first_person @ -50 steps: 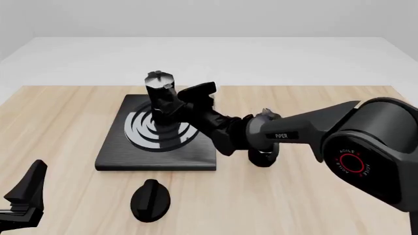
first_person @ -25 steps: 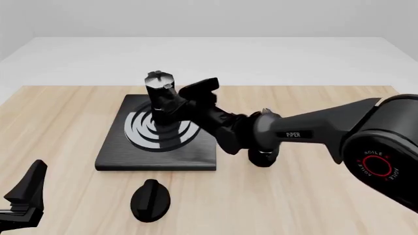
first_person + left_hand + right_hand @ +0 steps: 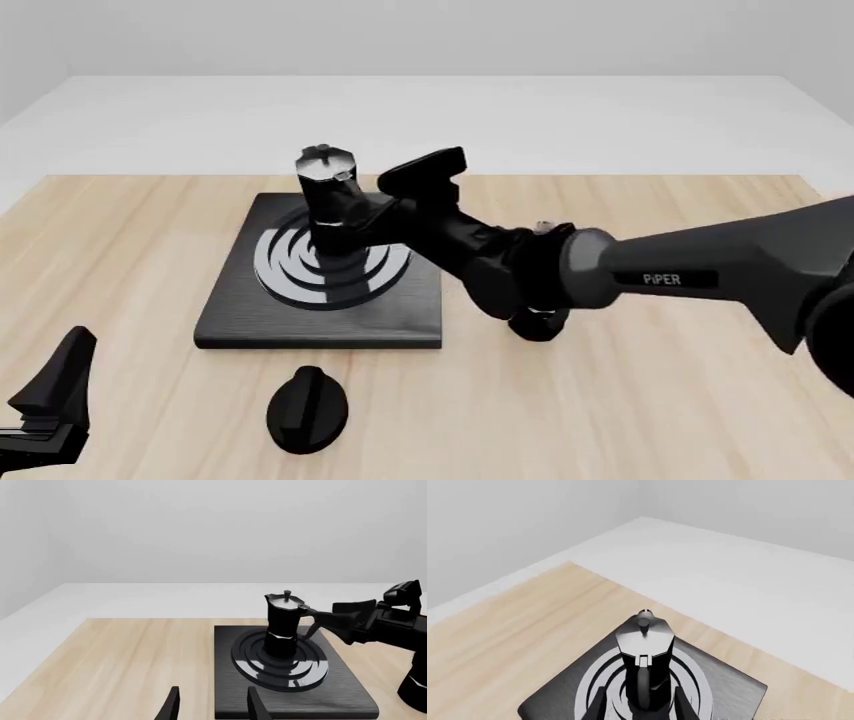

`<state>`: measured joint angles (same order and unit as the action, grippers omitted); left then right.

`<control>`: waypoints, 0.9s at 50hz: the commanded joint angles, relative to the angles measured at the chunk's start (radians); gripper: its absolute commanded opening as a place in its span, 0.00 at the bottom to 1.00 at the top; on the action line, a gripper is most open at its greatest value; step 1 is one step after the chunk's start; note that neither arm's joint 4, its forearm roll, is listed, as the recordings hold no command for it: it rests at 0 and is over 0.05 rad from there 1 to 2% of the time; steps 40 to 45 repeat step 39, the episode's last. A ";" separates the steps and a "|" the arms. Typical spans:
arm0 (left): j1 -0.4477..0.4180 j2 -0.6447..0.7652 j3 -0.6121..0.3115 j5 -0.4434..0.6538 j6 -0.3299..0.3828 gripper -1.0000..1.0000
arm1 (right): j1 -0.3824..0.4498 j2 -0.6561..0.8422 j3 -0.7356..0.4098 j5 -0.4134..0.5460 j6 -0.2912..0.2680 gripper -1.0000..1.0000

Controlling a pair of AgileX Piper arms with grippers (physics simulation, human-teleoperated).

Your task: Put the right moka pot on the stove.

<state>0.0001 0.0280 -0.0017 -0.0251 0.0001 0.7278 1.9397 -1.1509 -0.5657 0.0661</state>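
Release looks done: the right gripper, jaws parted around the handle, has lifted slightly versus a second ago, while the right moka pot stands upright on the stove, left of frame centre.

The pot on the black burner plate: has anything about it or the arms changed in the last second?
The right arm has pulled back and lifted a little; its gripper sits open at the handle of the moka pot. The pot stays upright on the stove. The left gripper, the knob and the second pot have not moved.
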 commanded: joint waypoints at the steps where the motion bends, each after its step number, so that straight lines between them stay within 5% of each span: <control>1: 0.000 0.000 0.000 0.000 0.000 1.00 | 0.005 -0.087 0.073 -0.005 -0.002 1.00; 26: 0.000 0.000 0.000 0.000 0.000 1.00 | 0.005 -0.352 0.285 0.026 -0.005 1.00; 34: 0.000 0.000 0.000 0.000 0.000 1.00 | -0.018 -0.514 0.404 0.023 0.021 1.00; 37: 0.000 0.000 0.000 0.000 0.000 1.00 | -0.069 -0.609 0.484 0.013 0.083 1.00; 45: 0.000 0.000 0.000 0.000 0.000 1.00 | -0.075 -0.658 0.515 0.025 0.075 1.00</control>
